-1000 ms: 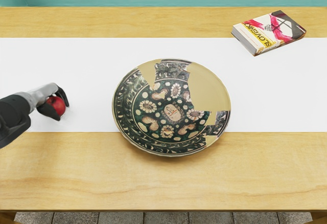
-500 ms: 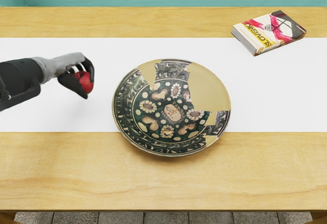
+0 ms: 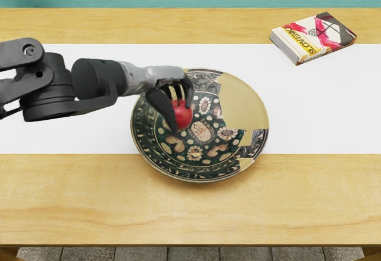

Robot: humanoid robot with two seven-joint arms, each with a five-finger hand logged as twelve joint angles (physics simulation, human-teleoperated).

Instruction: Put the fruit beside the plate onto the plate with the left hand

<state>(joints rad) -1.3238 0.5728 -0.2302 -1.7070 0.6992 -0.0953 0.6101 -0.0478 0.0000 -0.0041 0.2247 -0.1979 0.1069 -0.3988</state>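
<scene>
Spanning the view, the wooden table (image 3: 190, 201) carries a white runner (image 3: 321, 106) across its middle. The patterned plate (image 3: 244, 103) lies at the centre of the runner, its near rim overlapping onto bare wood. My left arm (image 3: 89, 82) enters from the left edge and extends to the plate's left rim. A book (image 3: 313, 37) lies at the far right, well apart from the plate. My left hand (image 3: 172, 97) is positioned over the plate's inner left area, dark fingers (image 3: 163, 106) curled around the red fruit (image 3: 181, 116). The fruit sits under the palm, above the plate's painted centre. Contact between fruit and plate cannot be determined.
</scene>
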